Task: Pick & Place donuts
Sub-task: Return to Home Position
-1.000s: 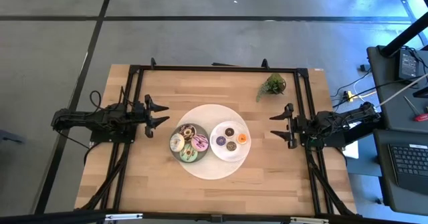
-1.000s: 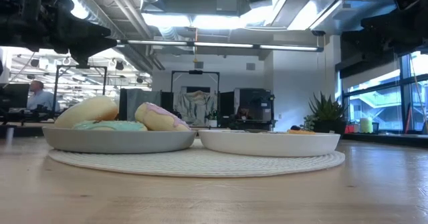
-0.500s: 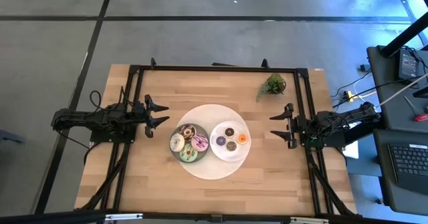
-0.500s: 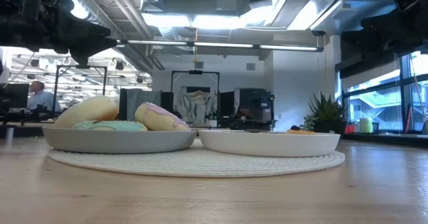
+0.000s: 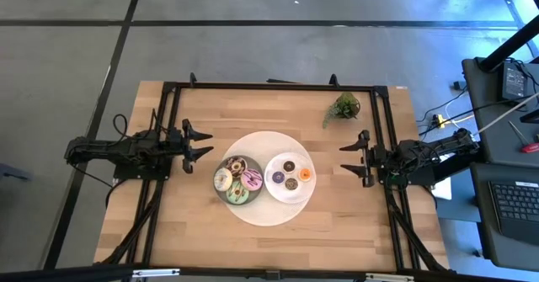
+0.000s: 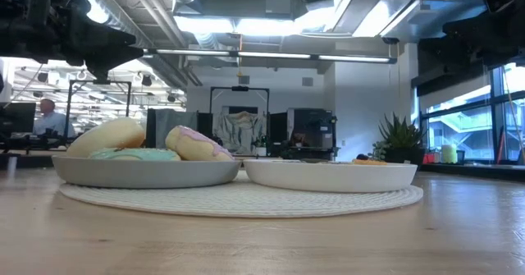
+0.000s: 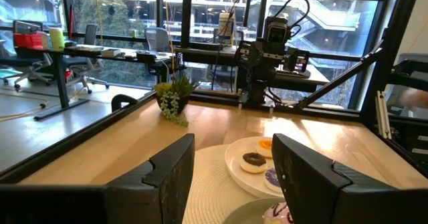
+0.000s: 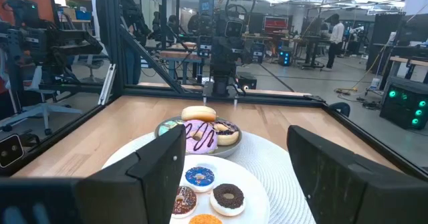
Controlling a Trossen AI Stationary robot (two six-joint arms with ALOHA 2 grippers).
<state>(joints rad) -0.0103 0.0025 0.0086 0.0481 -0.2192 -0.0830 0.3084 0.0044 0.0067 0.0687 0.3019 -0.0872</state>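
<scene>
Both grippers (image 5: pixel 205 144) (image 5: pixel 345 158) level, fingers (image 7: pixel 167 177) apart

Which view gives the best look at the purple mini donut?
Right wrist view: the purple mini donut lies close and whole. High view shows it distant; left wrist, just an edge; low view, nothing.

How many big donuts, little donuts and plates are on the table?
Big donuts: 4
Little donuts: 4
Plates: 2
Total: 10
</scene>
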